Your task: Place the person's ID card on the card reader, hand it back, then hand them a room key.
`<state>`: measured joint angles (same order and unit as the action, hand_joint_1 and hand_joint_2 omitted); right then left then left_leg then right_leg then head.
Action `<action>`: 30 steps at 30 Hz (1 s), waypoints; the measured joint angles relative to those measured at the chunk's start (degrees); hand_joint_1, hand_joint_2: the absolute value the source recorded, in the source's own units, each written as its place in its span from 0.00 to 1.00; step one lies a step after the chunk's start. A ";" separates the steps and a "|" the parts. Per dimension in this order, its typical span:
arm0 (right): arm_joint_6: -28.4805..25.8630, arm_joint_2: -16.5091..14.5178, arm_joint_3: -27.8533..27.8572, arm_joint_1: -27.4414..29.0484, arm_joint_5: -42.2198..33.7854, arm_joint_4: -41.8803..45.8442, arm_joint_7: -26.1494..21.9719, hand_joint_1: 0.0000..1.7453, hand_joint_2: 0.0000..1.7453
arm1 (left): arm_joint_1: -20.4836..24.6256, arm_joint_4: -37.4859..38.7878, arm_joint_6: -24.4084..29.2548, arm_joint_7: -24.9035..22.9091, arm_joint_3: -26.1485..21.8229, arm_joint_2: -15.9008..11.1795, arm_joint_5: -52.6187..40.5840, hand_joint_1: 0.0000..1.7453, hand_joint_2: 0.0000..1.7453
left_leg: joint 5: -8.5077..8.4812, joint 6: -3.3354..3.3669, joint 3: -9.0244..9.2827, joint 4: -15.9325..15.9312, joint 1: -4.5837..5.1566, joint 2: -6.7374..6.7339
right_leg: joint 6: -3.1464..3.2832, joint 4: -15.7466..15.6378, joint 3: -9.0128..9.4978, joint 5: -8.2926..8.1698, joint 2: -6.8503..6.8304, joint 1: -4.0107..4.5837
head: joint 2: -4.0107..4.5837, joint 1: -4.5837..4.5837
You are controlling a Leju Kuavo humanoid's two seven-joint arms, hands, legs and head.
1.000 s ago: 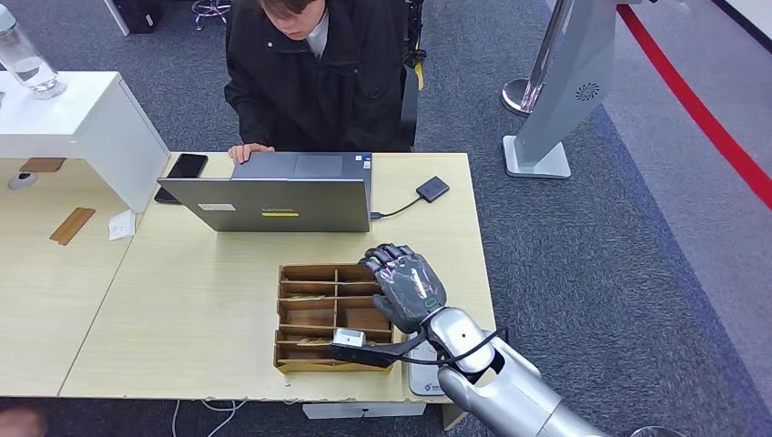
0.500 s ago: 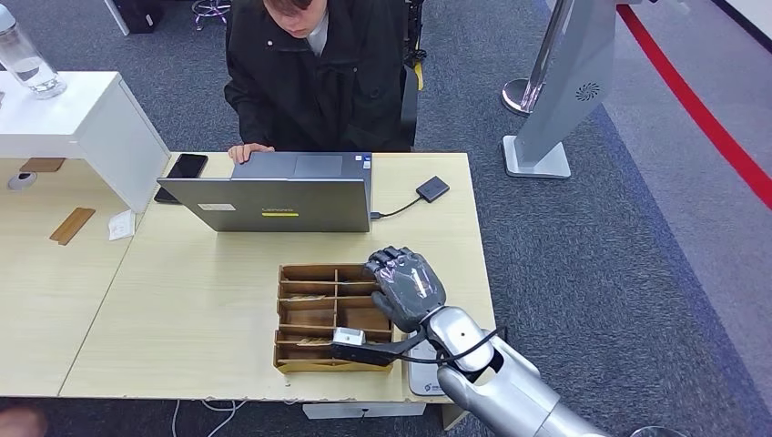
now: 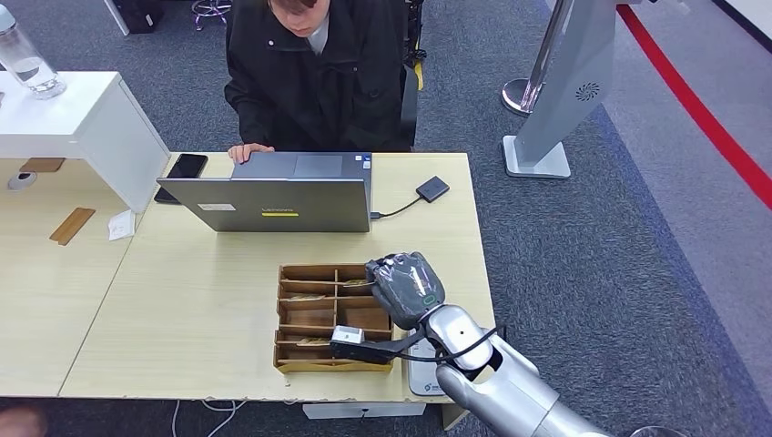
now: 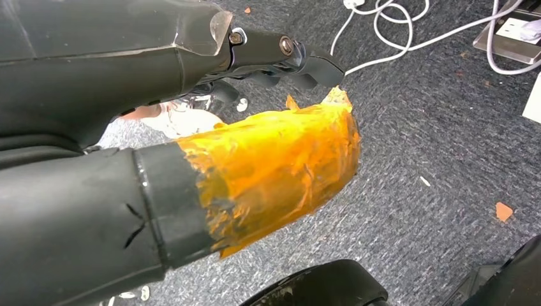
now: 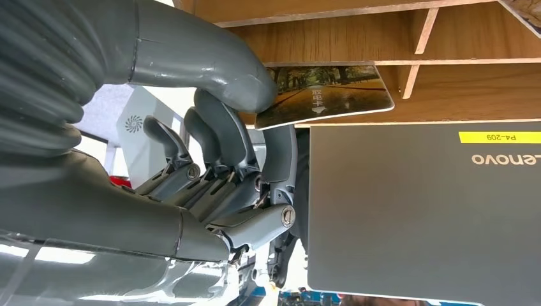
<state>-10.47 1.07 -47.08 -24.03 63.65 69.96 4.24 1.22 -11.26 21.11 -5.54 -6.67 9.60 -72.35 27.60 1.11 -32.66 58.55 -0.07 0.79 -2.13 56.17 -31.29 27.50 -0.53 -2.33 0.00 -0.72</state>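
A wooden divided tray (image 3: pixel 279 319) holding room key cards lies near the table's front edge. My right hand (image 3: pixel 406 286) is over the tray's right-hand compartments, fingers curled in. In the right wrist view the thumb and fingers (image 5: pixel 237 83) pinch a room key card (image 5: pixel 332 92) printed with a tree-lined road, at the tray's divider (image 5: pixel 383 62). A small black box (image 3: pixel 432 188), wired to the laptop, sits at the table's far right. My left hand (image 4: pixel 191 153), its thumb wrapped in orange tape, hangs over the carpet and holds nothing.
A person in a black jacket (image 3: pixel 314 73) sits behind the open grey laptop (image 3: pixel 273 202), one hand on its edge. A phone (image 3: pixel 182 171) lies to its left. A flat grey device (image 3: pixel 421 378) lies under my right forearm. A grey stand (image 3: pixel 555 100) rises beyond the table.
My right hand has kept its tilt and its fingers have curled into the tray; a second ago they lay flatter above it. The arm itself has hardly moved.
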 joint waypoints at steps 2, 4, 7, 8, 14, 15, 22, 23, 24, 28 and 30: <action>0.01 0.00 0.00 -0.01 0.00 0.00 0.00 0.89 1.00 | 0.00 0.00 0.00 -0.01 0.00 0.00 0.00 0.00 0.00 | 0.00 0.00 0.00 0.00 0.00 0.00 | 0.00 0.00 0.00 0.00 0.00 0.00 | 0.00 0.00; 0.03 0.00 0.00 -0.01 0.00 0.00 0.00 0.89 1.00 | 0.00 0.00 0.00 -0.01 0.00 0.00 0.00 0.00 0.00 | 0.00 0.00 0.00 0.00 0.00 0.00 | 0.00 0.00 0.00 0.00 0.00 0.00 | 0.00 0.00; 0.05 0.00 0.00 -0.02 0.00 0.00 0.00 0.91 1.00 | 0.00 0.00 0.00 -0.01 0.00 0.00 0.00 0.00 0.00 | 0.00 0.00 0.00 0.00 0.00 0.00 | 0.00 0.00 0.00 0.00 0.00 0.00 | 0.00 0.00; 0.06 0.00 0.00 -0.03 0.00 0.00 0.00 0.92 1.00 | 0.00 0.00 0.00 -0.01 0.00 0.00 -0.01 0.00 0.00 | 0.00 0.00 0.00 0.00 0.00 0.00 | 0.00 0.00 0.00 0.00 0.00 0.00 | 0.00 0.00; -0.13 -0.02 0.00 -0.02 -0.07 0.03 0.00 1.00 1.00 | 0.00 0.00 0.00 -0.01 0.00 0.00 -0.09 0.00 0.00 | 0.00 0.00 0.00 0.00 0.00 0.00 | 0.00 0.00 0.00 0.00 0.00 0.00 | 0.00 0.00; -0.42 -0.02 0.02 0.01 -0.04 0.11 0.00 1.00 1.00 | 0.00 0.00 0.00 -0.01 0.00 0.00 -0.08 0.00 0.00 | 0.00 0.00 0.00 0.00 0.00 0.00 | 0.00 0.00 0.00 0.00 0.00 0.00 | 0.00 0.00; -3.61 -0.02 0.66 1.15 0.85 3.45 -0.03 1.00 1.00 | -0.03 0.00 0.13 0.05 0.00 -0.02 0.10 0.00 0.00 | 0.00 0.00 0.00 0.00 0.00 0.00 | 0.00 0.00 -0.01 0.00 0.00 0.00 | 0.00 0.00; -4.02 -0.02 0.80 1.39 0.98 4.13 -0.09 1.00 1.00 | -0.04 0.00 0.14 0.09 0.00 -0.02 0.15 0.00 0.00 | 0.00 0.00 0.00 0.00 0.00 0.00 | 0.00 0.00 -0.01 0.00 0.00 0.00 | 0.00 0.00; -4.58 -0.02 0.96 1.69 1.14 4.96 -0.21 1.00 1.00 | -0.06 0.00 0.16 0.13 0.00 -0.02 0.21 0.00 0.00 | 0.00 0.00 0.00 0.00 0.00 0.00 | 0.00 0.00 -0.01 0.00 0.00 0.00 | 0.00 0.00; -6.91 0.04 1.81 2.94 1.85 9.12 -0.92 1.00 1.00 | -0.10 0.00 0.31 0.30 0.00 -0.03 0.43 0.00 0.00 | 0.00 0.00 0.00 0.00 0.00 0.00 | 0.00 0.00 -0.02 0.00 0.00 0.00 | 0.00 -0.01; -7.74 0.14 2.19 3.47 1.98 11.25 -1.14 1.00 1.00 | -0.13 0.00 0.38 0.38 0.00 -0.04 0.55 0.00 0.00 | 0.00 0.00 0.00 0.00 0.00 -0.01 | 0.00 0.00 -0.02 0.00 0.00 0.00 | 0.00 -0.01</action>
<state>-18.21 1.21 -44.89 -20.56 65.63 81.22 3.10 1.09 -11.26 21.50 -5.16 -6.67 9.55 -71.79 27.61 1.11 -32.66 58.55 -0.07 0.79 -2.13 56.16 -31.30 27.50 -0.53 -2.33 0.00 -0.73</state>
